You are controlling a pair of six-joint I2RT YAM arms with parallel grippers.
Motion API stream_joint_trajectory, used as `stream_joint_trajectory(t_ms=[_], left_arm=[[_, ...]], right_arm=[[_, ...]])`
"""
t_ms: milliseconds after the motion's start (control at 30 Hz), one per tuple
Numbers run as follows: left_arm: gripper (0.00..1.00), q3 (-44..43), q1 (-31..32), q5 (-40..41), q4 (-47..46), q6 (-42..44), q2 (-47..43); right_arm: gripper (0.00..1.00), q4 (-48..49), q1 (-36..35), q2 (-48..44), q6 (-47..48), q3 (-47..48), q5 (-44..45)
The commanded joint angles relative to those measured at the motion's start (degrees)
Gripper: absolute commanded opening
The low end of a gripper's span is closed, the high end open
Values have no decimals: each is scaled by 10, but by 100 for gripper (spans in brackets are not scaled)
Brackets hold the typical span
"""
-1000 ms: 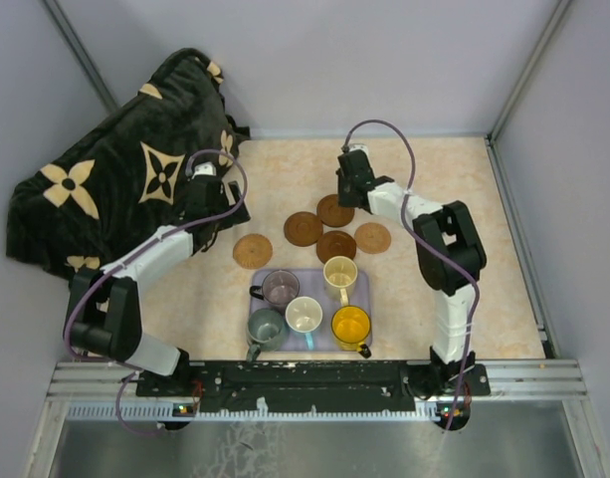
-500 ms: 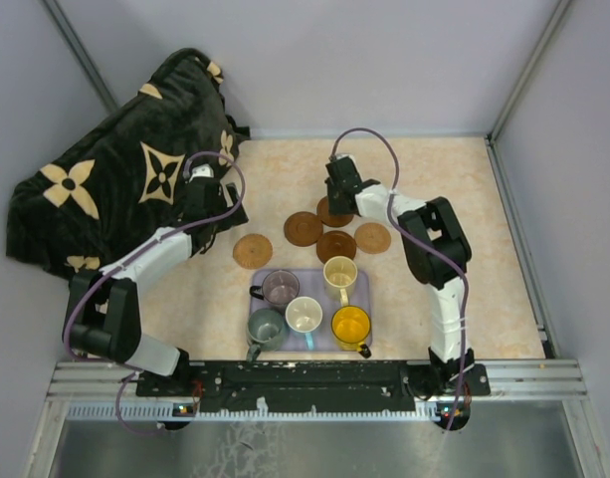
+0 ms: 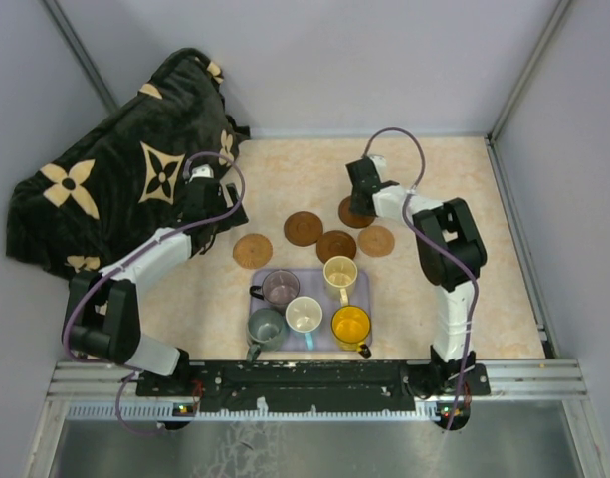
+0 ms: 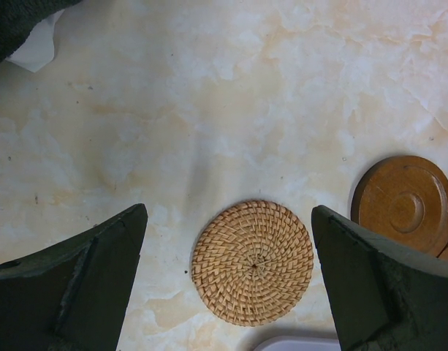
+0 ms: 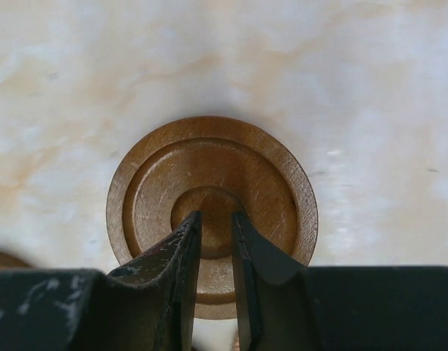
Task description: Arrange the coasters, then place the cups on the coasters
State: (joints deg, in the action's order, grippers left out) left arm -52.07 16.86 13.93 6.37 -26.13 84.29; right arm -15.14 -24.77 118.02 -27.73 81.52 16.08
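Coaster (image 5: pixel 209 164) beneath nearly closed right gripper (image 5: pixel 215 218) has slid rightward.

Our left arm (image 3: pixel 145 257) and right arm (image 3: pixel 451 319) wear white links with black joints, and a purple-grey cable (image 3: pixel 392 130) loops over each. The left gripper (image 4: pixel 229 219) and right gripper (image 5: pixel 215 219) have dark, matte, wedge-shaped fingers, faintly scuffed.
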Motion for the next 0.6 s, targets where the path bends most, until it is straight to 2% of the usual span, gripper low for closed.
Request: stream_joint_trajectory(t_ms=[0,267,567], left_arm=[[99,6,-3,-7,-7,-5,-18],[99,11,-4,-16,-8,-4,-23],[99,13,-4,-27,-8,-4,-24]], right_arm=[[24,-44,60,-25,-17,-59,46],[22,-28,127,-61,-21,-106,44],[23,-32,145,-131,-34,-181,89]])
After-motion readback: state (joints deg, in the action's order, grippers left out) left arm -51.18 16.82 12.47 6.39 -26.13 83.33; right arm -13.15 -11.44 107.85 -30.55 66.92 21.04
